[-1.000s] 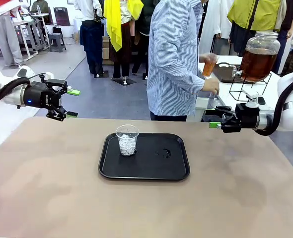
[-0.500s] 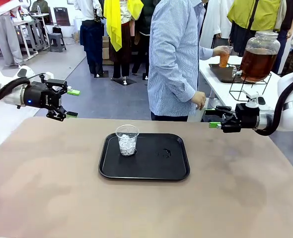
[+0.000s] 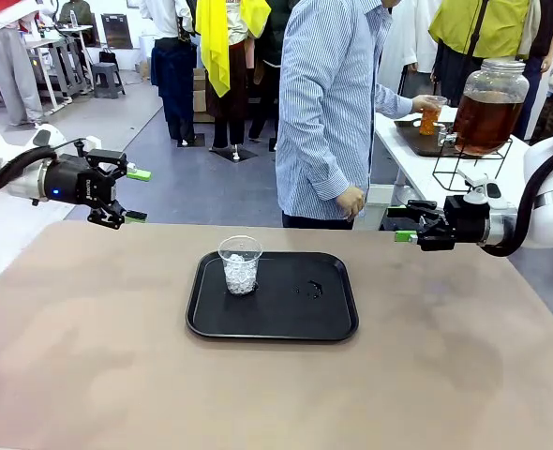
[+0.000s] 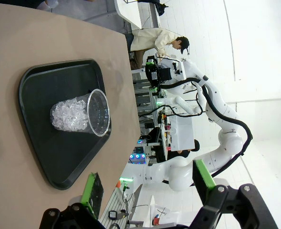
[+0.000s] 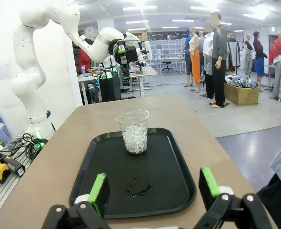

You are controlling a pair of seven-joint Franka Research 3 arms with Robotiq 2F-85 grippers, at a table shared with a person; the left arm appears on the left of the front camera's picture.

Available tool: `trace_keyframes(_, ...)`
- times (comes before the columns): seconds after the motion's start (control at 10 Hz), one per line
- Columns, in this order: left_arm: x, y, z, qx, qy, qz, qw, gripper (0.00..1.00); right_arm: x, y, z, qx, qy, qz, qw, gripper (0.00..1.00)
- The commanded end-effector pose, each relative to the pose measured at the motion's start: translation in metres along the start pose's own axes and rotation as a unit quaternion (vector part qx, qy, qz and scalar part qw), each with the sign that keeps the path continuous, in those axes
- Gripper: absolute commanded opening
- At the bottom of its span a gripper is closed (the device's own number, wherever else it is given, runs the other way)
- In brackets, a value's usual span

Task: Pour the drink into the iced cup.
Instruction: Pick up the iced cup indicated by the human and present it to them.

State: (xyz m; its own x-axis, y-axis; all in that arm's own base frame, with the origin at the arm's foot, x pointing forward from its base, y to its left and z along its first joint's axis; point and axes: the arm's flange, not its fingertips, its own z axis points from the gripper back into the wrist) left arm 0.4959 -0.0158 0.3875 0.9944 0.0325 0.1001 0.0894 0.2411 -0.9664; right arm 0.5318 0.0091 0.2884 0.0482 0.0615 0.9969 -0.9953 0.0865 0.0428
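The white left arm comes in level from the left, and the left gripper (image 3: 137, 195) hangs above the tan table (image 3: 89, 356) at its far left corner, jaws spread wide and holding nothing; the left wrist view shows the same wide gap (image 4: 147, 183). The right gripper (image 3: 398, 223) points inward at the table's far right edge, level, jaws equally wide and empty (image 5: 154, 183). Between them, well apart from both, the clear plastic cup of white ice cubes (image 3: 240, 265) stands upright in the left half of the black rectangular tray (image 3: 333, 323); a small wet patch (image 3: 311, 289) lies beside it on the tray. The amber-brown drink (image 3: 430, 117) is in a small clear cup held by the person's raised hand (image 3: 417, 101), arm stretched over the white side table, next to the large glass jar dispenser (image 3: 487, 108); the person's other hand (image 3: 352, 202) hangs low by the hip.
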Motion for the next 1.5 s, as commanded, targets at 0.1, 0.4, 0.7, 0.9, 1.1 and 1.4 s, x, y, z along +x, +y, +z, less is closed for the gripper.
trace_keyframes(0.1, 0.0001, -0.0016, -0.0002, -0.005, -0.005, 0.000, 1.000, 1.00, 0.0033, -0.0019, -0.0016, 0.001, 0.000, 0.002, 1.000, 1.00)
trace_keyframes(0.4, 0.0001, -0.0016, -0.0002, -0.005, -0.005, 0.000, 1.000, 1.00, 0.0033, -0.0019, -0.0016, 0.001, 0.000, 0.002, 1.000, 1.00)
trace_keyframes(0.7, 0.0001, -0.0016, -0.0002, -0.005, -0.005, 0.000, 1.000, 1.00, 0.0033, -0.0019, -0.0016, 0.001, 0.000, 0.002, 1.000, 1.00)
trace_keyframes(0.9, 0.0001, -0.0016, -0.0002, -0.005, -0.005, 0.000, 1.000, 1.00, 0.0033, -0.0019, -0.0016, 0.001, 0.000, 0.002, 1.000, 1.00)
trace_keyframes(1.1, 0.0001, -0.0016, -0.0002, -0.005, -0.005, 0.000, 1.000, 1.00, 0.0033, -0.0019, -0.0016, 0.001, 0.000, 0.002, 1.000, 1.00)
trace_keyframes(1.4, 0.0001, -0.0016, -0.0002, -0.005, -0.005, 0.000, 1.000, 1.00, 0.0033, -0.0019, -0.0016, 0.001, 0.000, 0.002, 1.000, 1.00)
